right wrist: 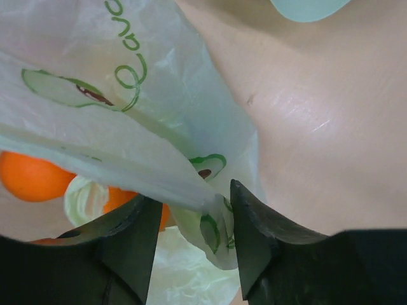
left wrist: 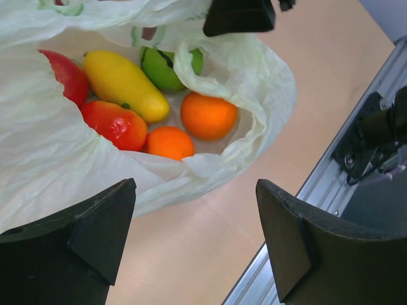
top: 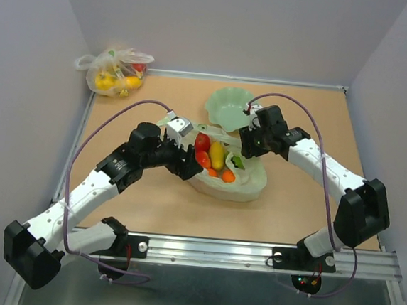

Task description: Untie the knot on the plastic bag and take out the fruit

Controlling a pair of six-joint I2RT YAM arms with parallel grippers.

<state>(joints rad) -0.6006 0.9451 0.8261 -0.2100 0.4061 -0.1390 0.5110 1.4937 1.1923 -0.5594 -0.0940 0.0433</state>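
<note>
My left arm reaches toward 1 o'clock. The left gripper [left wrist: 194,190] is spread wide over the near rim of the plastic bag [top: 247,188] at table centre, and the fruit [left wrist: 206,115] lies in its open mouth. My right arm bends back toward 10 o'clock. The right gripper [right wrist: 193,194] straddles bag film, but I cannot tell whether it is clamped.

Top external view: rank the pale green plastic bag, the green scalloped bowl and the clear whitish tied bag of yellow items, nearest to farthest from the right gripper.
1. pale green plastic bag: its film lies between the right gripper's still-open fingers.
2. green scalloped bowl: just behind the gripper.
3. clear whitish tied bag: far left corner.
</note>
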